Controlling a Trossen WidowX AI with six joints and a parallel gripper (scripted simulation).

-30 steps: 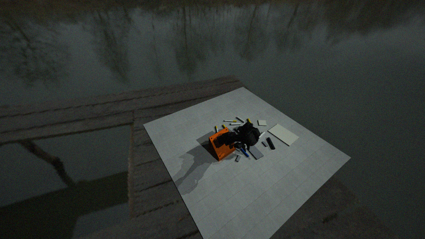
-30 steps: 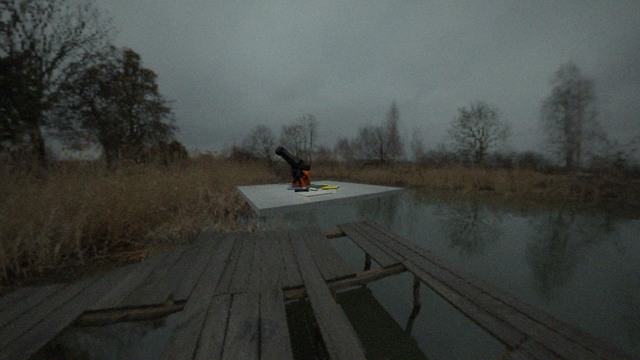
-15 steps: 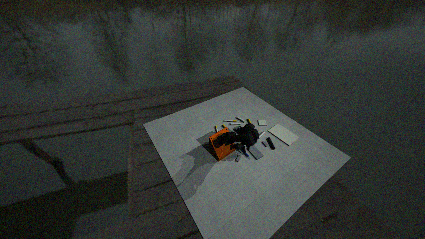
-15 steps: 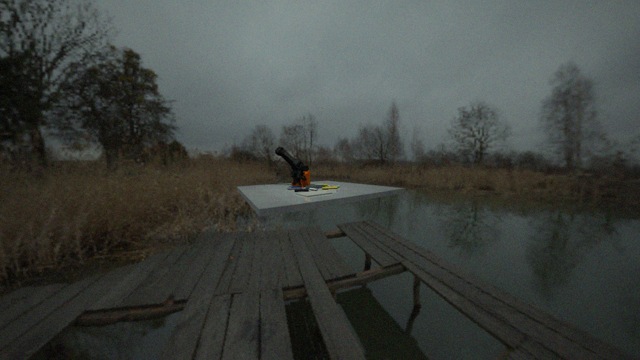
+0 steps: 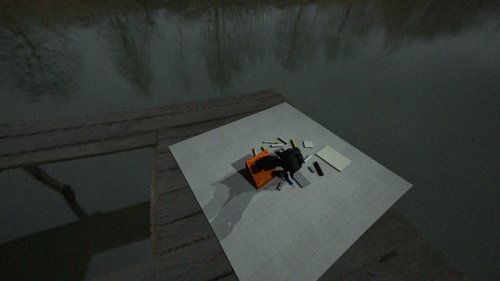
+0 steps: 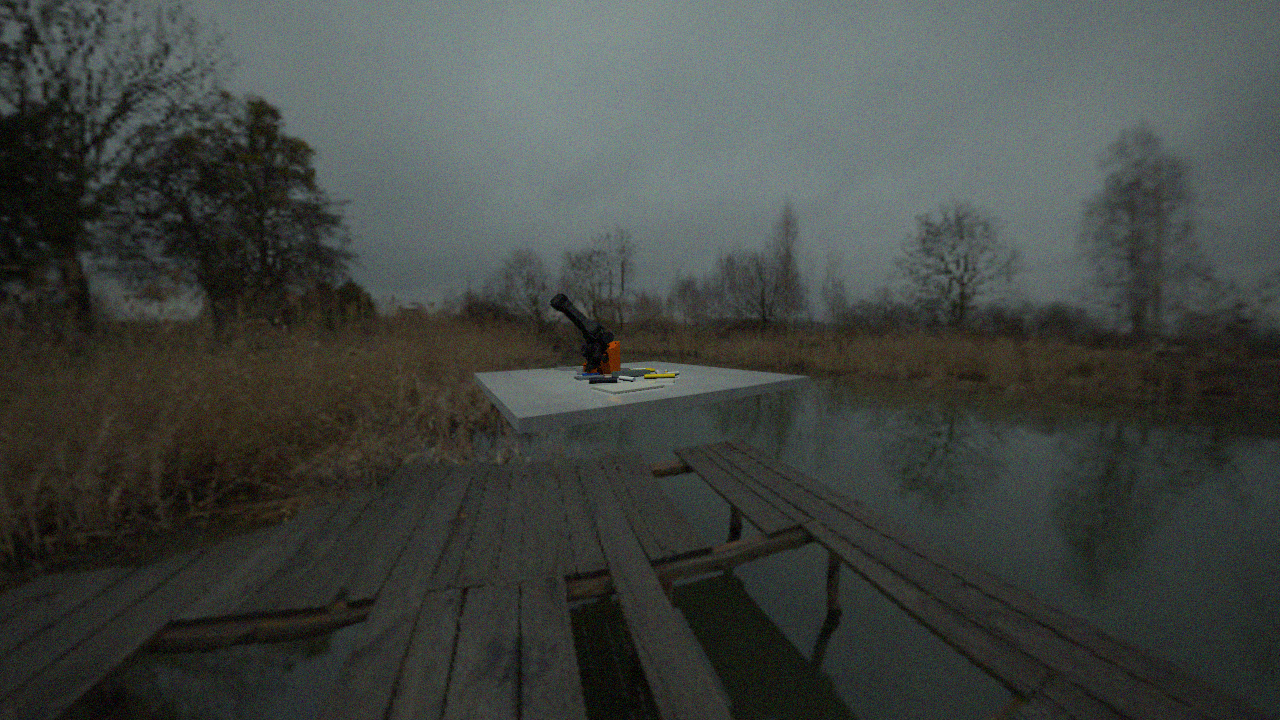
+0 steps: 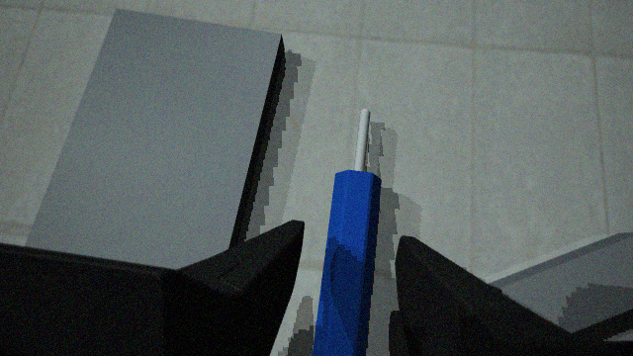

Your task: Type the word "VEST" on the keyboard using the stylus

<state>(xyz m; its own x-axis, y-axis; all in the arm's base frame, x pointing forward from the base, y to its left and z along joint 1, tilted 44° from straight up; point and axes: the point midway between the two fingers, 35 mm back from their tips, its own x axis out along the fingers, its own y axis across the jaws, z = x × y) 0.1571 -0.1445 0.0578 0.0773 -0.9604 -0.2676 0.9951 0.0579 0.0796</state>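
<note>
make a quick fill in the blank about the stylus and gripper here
1. The stylus has a ____ body and a white tip.
2. The gripper straddles the stylus with a gap on each side, so it is ____.
3. In the wrist view, the flat grey slab lies to the ____ of the stylus.
4. The arm's base is ____.

Missing words: blue; open; left; orange

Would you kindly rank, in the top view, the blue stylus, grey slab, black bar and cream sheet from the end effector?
1. Blue stylus, at the end effector.
2. Grey slab, beside it.
3. Black bar, beyond the slab.
4. Cream sheet, outermost.
</note>
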